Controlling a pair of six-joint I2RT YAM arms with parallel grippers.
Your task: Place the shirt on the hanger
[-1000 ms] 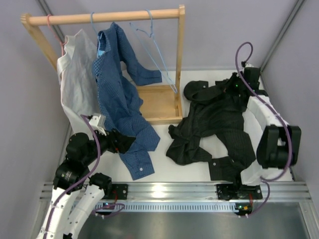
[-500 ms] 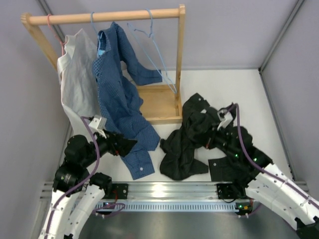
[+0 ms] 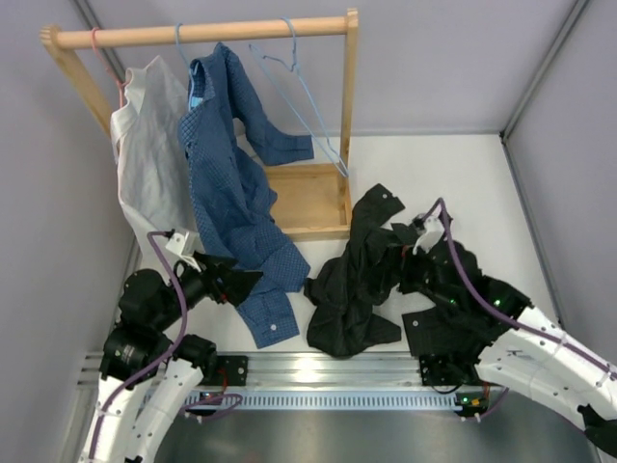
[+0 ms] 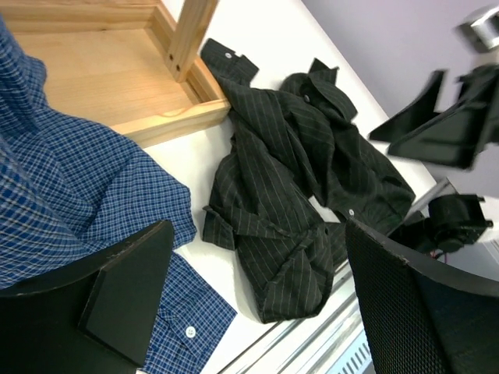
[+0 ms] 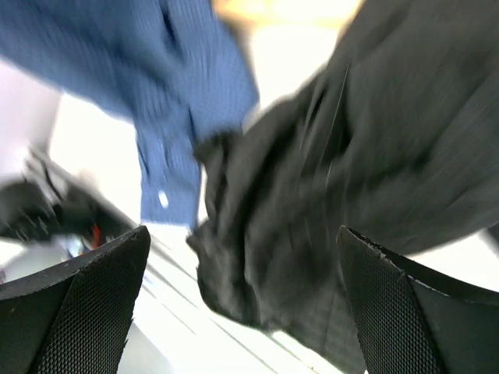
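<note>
**Setting.** White table (image 3: pixel 463 183) inside grey walls. A wooden rack (image 3: pixel 202 34) stands across the upper left of the overhead view.

**Hanger** (image 3: pixel 313 116). Light-blue wire, bare, hooked on the rack's rail at upper centre, well apart from the shirt.

**Shirt** (image 3: pixel 357 280). Black with pinstripes, lying crumpled on the table at lower centre, just right of the rack's base. Its sleeves are folded under and over. I cannot pick out the collar with certainty.

**Other garments.** A blue patterned shirt (image 3: pixel 227 183) and a pale grey shirt (image 3: pixel 145 164) hang at the left.

**Right gripper** (image 5: pixel 242 232). Jaws spread wide with nothing in them, well above the shirt's middle. Its own view is blurred.

**Left gripper** (image 4: pixel 257 226). Also wide open and empty, at lower left beside the blue shirt's hem and aimed towards the black heap.

**Handling note.** The step looks like a fresh grasp. It would go best by the collar or a shoulder seam rather than the bunched middle. Each arm should pinch one layer, lift, and let the cloth hang open before the hanger is approached. The blue hem should be kept out of the left jaws.
</note>
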